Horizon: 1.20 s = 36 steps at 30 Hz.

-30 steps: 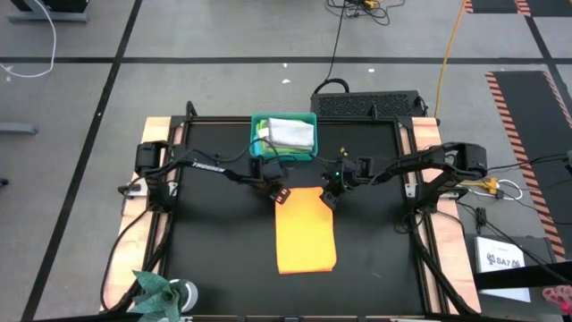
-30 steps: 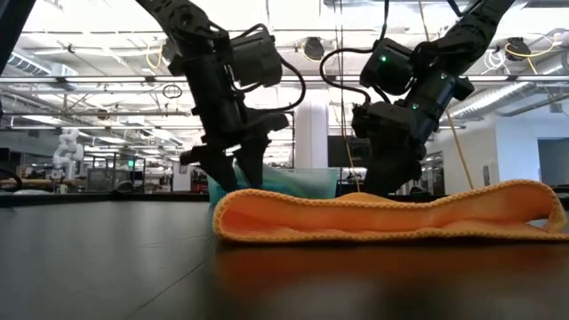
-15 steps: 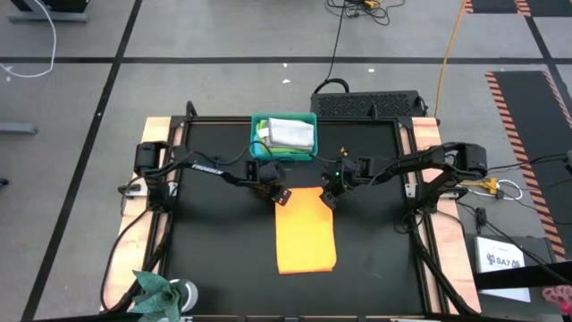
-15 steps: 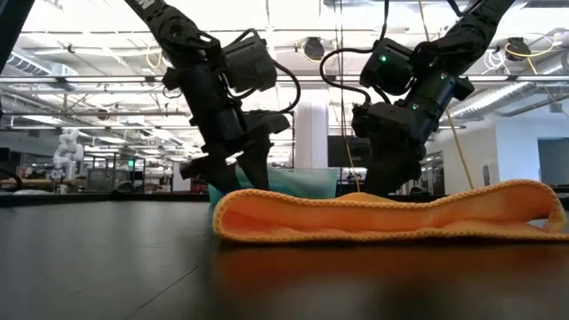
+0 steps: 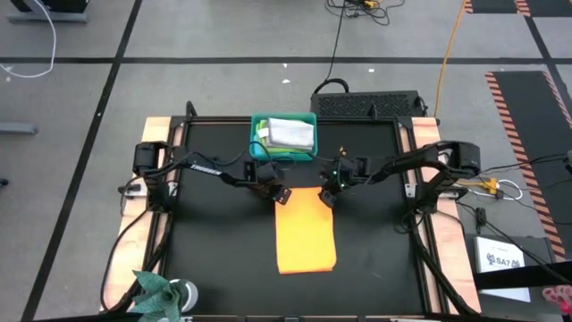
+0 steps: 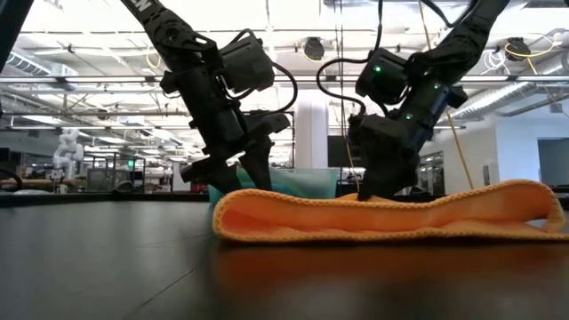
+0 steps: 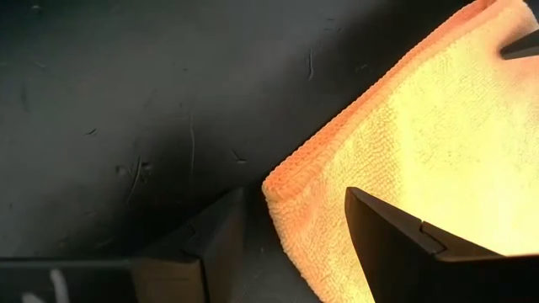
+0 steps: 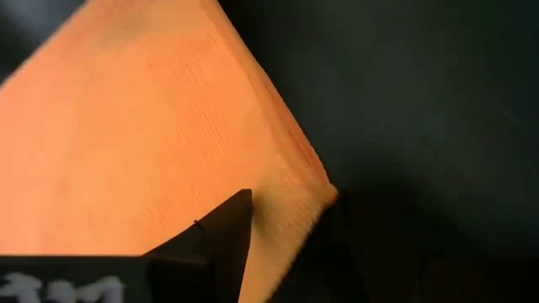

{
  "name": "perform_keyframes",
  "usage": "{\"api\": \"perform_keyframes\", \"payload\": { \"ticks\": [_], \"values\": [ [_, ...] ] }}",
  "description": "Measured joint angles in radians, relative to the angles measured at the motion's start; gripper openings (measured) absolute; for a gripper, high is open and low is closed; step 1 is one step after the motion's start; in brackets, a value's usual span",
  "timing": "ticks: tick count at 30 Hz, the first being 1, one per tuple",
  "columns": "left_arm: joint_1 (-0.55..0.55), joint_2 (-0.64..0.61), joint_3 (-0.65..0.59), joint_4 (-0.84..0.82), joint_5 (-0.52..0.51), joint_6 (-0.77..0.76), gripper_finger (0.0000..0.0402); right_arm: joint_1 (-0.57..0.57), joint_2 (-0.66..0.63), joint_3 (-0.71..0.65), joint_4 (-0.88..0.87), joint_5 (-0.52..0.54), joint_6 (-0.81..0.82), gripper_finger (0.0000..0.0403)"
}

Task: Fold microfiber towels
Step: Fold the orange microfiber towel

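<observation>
An orange-yellow microfiber towel [image 5: 306, 233], folded into a long rectangle, lies flat on the black table, its length running from far to near. My left gripper [image 5: 279, 195] stands open over the towel's far left corner [image 7: 274, 187], slanting down. One finger [image 7: 396, 244] is above the cloth and the other [image 7: 206, 244] is above bare table. My right gripper [image 5: 328, 196] stands open over the far right corner [image 8: 324, 192], with one finger [image 8: 221, 236] above the cloth. In the low view both grippers [image 6: 242, 178] [image 6: 378, 188] reach down behind the towel [image 6: 382, 220]. My left gripper straddles the towel's far left corner [image 7: 278, 198], slanting down from the far left; I cannot tell whether a finger touches the cloth. My right gripper comes at the far right corner [image 8: 312, 181], slanting down from the far right; I cannot tell whether it touches.
A teal bin [image 5: 257, 125] holding folded cloths [image 5: 290, 134] stands just beyond the grippers, at the table's far edge. A crumpled teal cloth [image 5: 156, 288] lies at the near left corner. Bare black table surrounds the towel on the left, right and near sides.
My left gripper has tipped a little further from upright over the far left corner. My right gripper has sunk slightly toward the far right corner. The towel has not moved.
</observation>
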Motion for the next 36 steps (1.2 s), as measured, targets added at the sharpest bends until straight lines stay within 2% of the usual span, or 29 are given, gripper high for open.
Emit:
{"api": "perform_keyframes", "payload": {
  "ticks": [5, 8, 11, 17, 19, 29, 36],
  "values": [
    [0.000, 0.001, 0.000, 0.000, -0.001, 0.000, 0.0208, -0.001, 0.029, 0.001, 0.040, -0.021, -0.002, 0.0174],
    [-0.001, 0.002, 0.000, 0.000, -0.013, -0.002, 0.0192, -0.003, 0.030, 0.000, 0.037, -0.021, -0.004, 0.0155],
    [-0.002, 0.002, 0.000, -0.004, -0.022, 0.005, 0.0154, -0.003, 0.031, 0.000, 0.032, -0.017, -0.004, 0.0117],
    [-0.001, 0.005, -0.002, -0.005, -0.029, 0.032, 0.0042, -0.004, 0.033, -0.002, 0.021, -0.010, -0.008, 0.0024],
    [-0.001, 0.006, -0.002, 0.002, -0.028, 0.042, 0.0013, -0.004, 0.033, -0.002, 0.020, -0.010, -0.014, 0.0008],
    [-0.002, 0.006, -0.002, 0.075, -0.039, 0.053, 0.0004, -0.002, 0.032, -0.002, 0.018, -0.016, -0.008, 0.0003],
    [-0.003, 0.006, -0.002, 0.070, -0.022, 0.053, 0.0002, 0.001, -0.027, -0.006, -0.018, -0.024, -0.008, 0.0001]
  ]
}}
